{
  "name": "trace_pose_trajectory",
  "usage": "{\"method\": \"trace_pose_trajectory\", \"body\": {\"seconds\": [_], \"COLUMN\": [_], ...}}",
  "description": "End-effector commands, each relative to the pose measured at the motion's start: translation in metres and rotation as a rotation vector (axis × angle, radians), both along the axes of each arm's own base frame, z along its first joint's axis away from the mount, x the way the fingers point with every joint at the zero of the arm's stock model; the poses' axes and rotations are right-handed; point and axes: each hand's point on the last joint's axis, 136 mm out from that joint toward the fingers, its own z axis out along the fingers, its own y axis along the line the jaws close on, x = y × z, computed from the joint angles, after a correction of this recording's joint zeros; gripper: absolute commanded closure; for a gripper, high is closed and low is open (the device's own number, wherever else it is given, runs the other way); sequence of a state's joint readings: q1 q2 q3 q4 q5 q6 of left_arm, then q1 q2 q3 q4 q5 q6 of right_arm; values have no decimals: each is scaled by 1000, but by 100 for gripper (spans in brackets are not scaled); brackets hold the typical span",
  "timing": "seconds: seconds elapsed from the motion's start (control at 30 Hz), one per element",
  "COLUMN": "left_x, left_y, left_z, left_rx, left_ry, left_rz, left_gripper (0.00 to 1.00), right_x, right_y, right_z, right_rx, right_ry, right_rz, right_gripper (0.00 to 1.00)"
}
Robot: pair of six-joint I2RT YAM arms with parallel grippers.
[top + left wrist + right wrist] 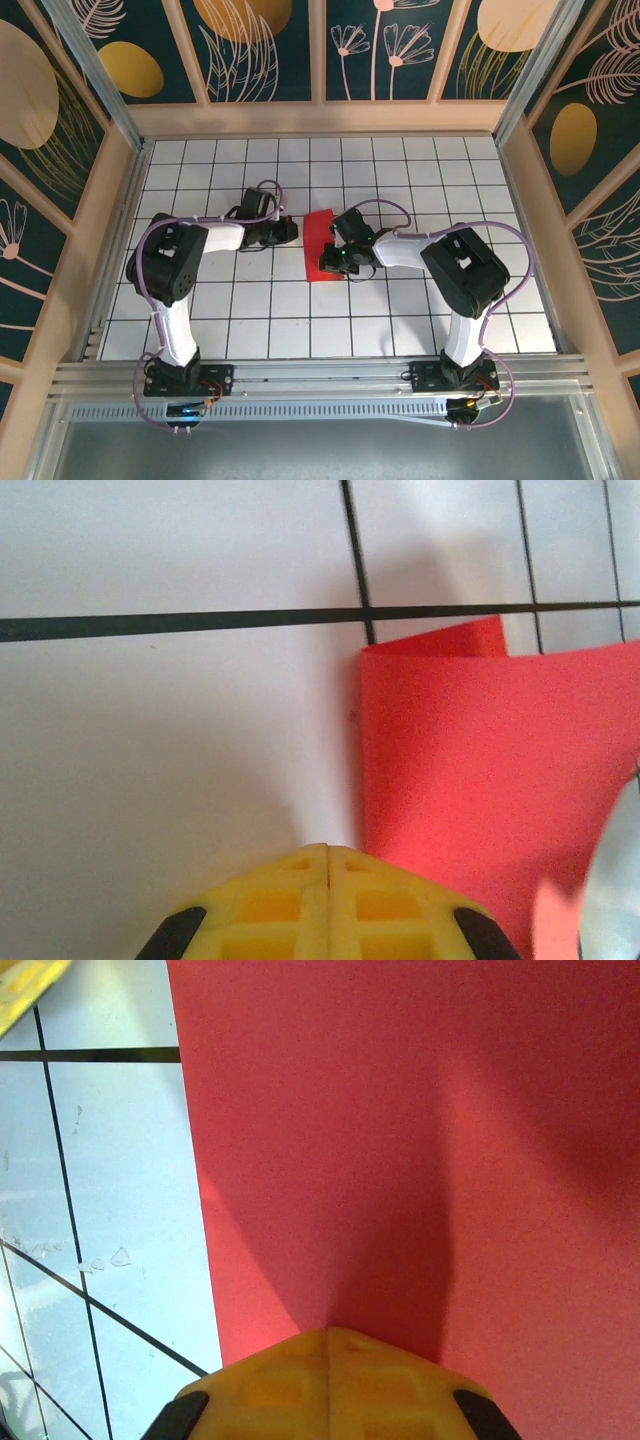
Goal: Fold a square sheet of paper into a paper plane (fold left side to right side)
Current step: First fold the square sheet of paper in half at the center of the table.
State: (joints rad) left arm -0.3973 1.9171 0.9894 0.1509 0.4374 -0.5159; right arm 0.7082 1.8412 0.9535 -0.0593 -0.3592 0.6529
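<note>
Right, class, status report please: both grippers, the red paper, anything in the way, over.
Left gripper shut, just left of the red sheet. Right gripper shut, over it. Sheet looks folded over, top layer bowed. Nothing in the way.

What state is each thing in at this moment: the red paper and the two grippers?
red paper sheet: doubled over into a narrow rectangle, top layer bowed, not pressed flat.
left gripper: fingers shut, holding nothing, just beside the paper's edge.
right gripper: fingers shut, gripping nothing, tips over the paper.
</note>
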Motion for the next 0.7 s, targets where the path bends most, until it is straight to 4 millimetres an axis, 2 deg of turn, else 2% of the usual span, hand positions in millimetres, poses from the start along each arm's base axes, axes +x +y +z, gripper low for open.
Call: {"method": "trace_pose_trajectory", "body": {"seconds": [0.0,0.03,0.07,0.13,0.33,0.47,0.67], "left_x": [-5,-6,-17,-25,-44,-43,-31], "left_y": [-5,-9,-9,-16,-46,-58,-57], "left_z": [31,38,31,31,22,18,1], "left_rx": [-23,-47,-57,-94,-155,-165,-127], "left_ry": [-76,-85,-60,-48,-18,-16,-7], "left_rz": [-68,-82,-94,-116,-188,-198,-159], "left_gripper": [100,100,100,100,100,100,100], "right_x": [-37,-37,-37,-38,-41,-40,-41], "right_y": [-47,-47,-47,-47,-46,-47,-46], "right_z": [-58,-58,-58,-59,-61,-61,-62], "right_rx": [-244,-246,-246,-247,-254,-259,-260], "right_ry": [128,129,129,129,138,136,138], "right_rz": [-13,-13,-15,-16,-10,-11,-8], "right_gripper": [100,100,100,100,100,100,100]}}
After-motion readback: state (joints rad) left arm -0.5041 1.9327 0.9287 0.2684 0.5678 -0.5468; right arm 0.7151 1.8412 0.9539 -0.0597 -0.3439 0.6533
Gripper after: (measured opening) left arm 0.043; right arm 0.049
